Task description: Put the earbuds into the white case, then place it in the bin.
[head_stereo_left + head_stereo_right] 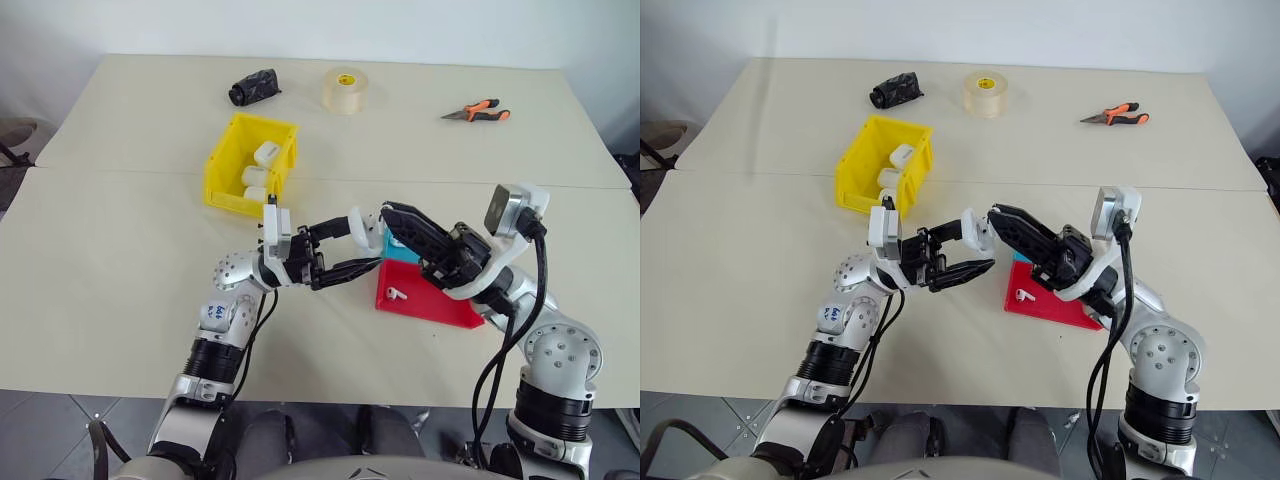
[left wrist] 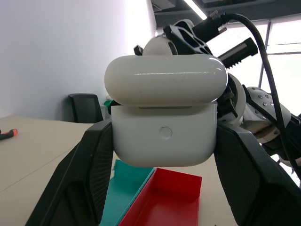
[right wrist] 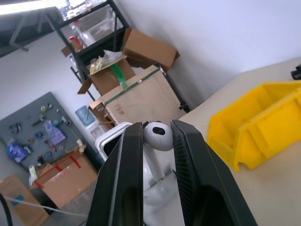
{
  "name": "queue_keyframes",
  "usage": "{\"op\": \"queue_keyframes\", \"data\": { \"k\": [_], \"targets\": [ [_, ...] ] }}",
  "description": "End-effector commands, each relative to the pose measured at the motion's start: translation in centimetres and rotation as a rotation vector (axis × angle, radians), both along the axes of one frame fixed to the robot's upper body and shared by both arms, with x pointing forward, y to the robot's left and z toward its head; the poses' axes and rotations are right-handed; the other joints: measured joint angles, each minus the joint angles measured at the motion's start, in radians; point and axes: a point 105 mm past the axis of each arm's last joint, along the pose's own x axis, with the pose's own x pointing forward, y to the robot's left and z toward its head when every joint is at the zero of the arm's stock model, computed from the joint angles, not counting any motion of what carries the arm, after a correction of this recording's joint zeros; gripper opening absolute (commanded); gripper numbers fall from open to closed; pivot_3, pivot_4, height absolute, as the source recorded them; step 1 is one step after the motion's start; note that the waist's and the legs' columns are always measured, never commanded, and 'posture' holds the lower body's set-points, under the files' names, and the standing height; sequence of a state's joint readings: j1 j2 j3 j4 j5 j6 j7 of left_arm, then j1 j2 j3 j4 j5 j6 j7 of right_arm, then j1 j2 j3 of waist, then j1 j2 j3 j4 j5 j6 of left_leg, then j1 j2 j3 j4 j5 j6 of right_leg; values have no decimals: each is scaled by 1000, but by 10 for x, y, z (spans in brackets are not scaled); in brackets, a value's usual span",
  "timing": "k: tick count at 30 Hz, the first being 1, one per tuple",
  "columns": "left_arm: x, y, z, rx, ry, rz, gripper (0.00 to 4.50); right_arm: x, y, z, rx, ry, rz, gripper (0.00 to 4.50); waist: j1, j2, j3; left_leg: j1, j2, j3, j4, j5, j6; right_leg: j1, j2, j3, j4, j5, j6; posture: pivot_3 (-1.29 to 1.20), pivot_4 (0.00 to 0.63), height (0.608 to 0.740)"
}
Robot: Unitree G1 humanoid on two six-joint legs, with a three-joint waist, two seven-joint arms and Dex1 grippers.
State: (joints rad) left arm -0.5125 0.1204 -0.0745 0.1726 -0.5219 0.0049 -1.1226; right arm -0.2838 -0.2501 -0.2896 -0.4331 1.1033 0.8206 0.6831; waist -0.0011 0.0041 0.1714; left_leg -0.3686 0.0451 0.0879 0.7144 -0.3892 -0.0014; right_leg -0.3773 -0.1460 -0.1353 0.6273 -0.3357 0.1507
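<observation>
My left gripper (image 1: 360, 245) is shut on the white case (image 2: 164, 136), which it holds above the table with the lid (image 2: 164, 80) raised. My right gripper (image 3: 156, 126) is shut on one of the earbuds (image 3: 157, 135), pinching its round head between the fingers right beside the open case (image 3: 109, 141). The two grippers meet tip to tip over the table's middle. A second earbud (image 1: 396, 293) lies on the red tray. The yellow bin (image 1: 222, 160) stands further back to the left, with several white cases (image 1: 264, 153) inside.
The flat red tray (image 1: 435, 305) with its teal part (image 1: 400, 252) lies under my right arm. At the table's far side are a black bundle (image 1: 254, 87), a tape roll (image 1: 345, 90) and orange-handled pliers (image 1: 477, 111).
</observation>
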Motion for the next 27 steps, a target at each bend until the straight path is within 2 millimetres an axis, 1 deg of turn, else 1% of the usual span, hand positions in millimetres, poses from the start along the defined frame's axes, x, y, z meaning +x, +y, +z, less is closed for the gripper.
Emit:
{"op": "queue_keyframes", "data": {
  "k": [1, 5, 10, 16, 22, 27],
  "targets": [
    [-3, 1, 18, -53, -39, -10, 2798, -8, 0, 5, 6, -50, 0, 712, 2, 0, 0, 0, 0, 0, 0, 0, 0, 0, 0, 0, 0, 0, 0, 0, 150, 740],
    [-3, 0, 20, -56, -38, -12, 2798, -9, 1, -1, -5, -44, -1, 712, 1, 0, 0, 0, 0, 0, 0, 0, 0, 0, 0, 0, 0, 0, 0, 0, 150, 740],
    [-5, -2, 20, -50, -40, -24, 2798, -11, 8, -7, 3, -42, 4, 712, 1, 0, 0, 0, 0, 0, 0, 0, 0, 0, 0, 0, 0, 0, 0, 0, 150, 740],
    [-9, -5, 15, -23, -41, -48, 2798, -11, 12, -1, 30, -66, -6, 712, 2, 0, 0, 0, 0, 0, 0, 0, 0, 0, 0, 0, 0, 0, 0, 0, 150, 740],
    [-9, -6, 14, -26, -38, -49, 2798, -11, 12, 4, 43, -80, -10, 712, 2, 0, 0, 0, 0, 0, 0, 0, 0, 0, 0, 0, 0, 0, 0, 0, 150, 740],
    [-9, -8, 15, -35, -38, -50, 2798, -13, 14, 5, 52, -78, -5, 712, 2, 0, 0, 0, 0, 0, 0, 0, 0, 0, 0, 0, 0, 0, 0, 0, 150, 740]
  ]
}}
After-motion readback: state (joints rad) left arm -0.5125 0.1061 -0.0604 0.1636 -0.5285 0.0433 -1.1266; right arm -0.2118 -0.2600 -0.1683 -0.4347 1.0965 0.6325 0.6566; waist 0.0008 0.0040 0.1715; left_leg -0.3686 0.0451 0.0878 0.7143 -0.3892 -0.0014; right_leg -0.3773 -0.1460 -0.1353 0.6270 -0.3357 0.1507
